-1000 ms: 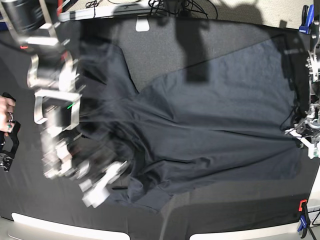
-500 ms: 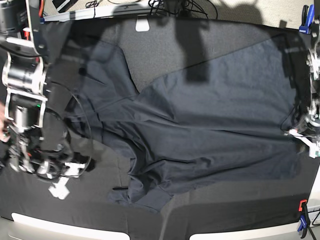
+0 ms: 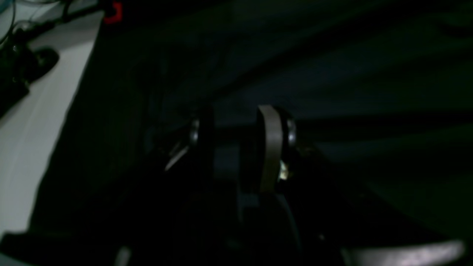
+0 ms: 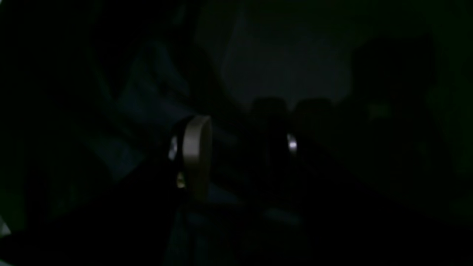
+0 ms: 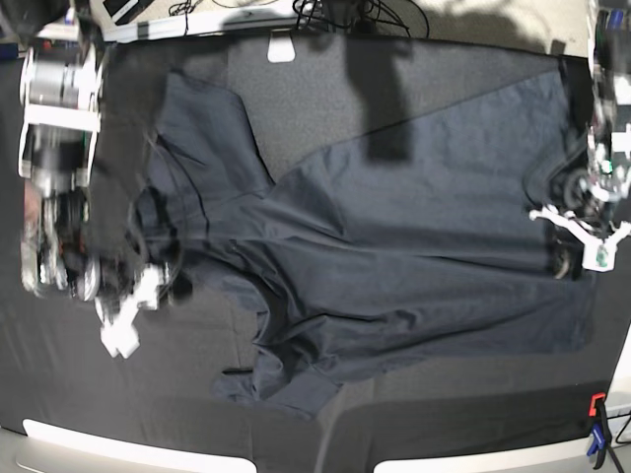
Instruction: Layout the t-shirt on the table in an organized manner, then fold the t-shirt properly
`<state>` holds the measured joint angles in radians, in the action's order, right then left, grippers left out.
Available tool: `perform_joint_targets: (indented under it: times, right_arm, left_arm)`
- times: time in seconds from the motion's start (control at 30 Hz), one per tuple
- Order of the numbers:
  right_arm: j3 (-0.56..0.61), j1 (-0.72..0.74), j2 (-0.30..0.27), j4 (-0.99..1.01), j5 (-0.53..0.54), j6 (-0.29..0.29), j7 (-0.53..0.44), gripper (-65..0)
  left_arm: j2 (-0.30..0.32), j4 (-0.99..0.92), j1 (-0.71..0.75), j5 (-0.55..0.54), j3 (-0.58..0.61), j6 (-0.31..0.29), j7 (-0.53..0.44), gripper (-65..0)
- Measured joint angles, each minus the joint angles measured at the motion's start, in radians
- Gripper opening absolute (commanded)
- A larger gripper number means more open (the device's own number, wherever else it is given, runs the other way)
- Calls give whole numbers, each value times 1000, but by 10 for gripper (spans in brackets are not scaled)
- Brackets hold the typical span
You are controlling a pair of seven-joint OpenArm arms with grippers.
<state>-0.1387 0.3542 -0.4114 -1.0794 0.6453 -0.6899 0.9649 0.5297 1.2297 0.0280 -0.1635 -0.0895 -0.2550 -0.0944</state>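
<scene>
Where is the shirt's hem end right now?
In the base view the t-shirt has its straight edge at the right side of the table, beside the left end effector and above the orange clamp.

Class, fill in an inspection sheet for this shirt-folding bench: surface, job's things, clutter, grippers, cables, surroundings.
Surface: table covered in creased matte black cloth, pale rim along the near edge.
Job's things: dark navy short-sleeved t-shirt spread out but rumpled, bunched at its lower left, not folded.
Clutter: small pale patch at the far edge; what it is cannot be told.
Grippers: left gripper at the shirt's right edge; right gripper at its left side, blurred. Whether either grips cloth cannot be told.
Cables: dark tangle beyond the far edge.
Surroundings: orange-and-blue clamp at the near right corner.
</scene>
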Motion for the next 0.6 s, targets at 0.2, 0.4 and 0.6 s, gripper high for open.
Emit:
perform_joint_targets:
  times: [0.2,0.4,0.6]
  right_arm:
    - [-156,-158,12,-121,3,-1,2,-407]
    - [-321,-190,44,-125,-49,1,84,-406]
    - [-327,-186,51,-120,-43,0,69,-406]
  left_arm:
    - [3,247,192,-75,-124,11,180,-473]
    - [-15,299,333,-83,-148,5,192,-473]
    - [-79,297,417,-82,-150,4,204,-455]
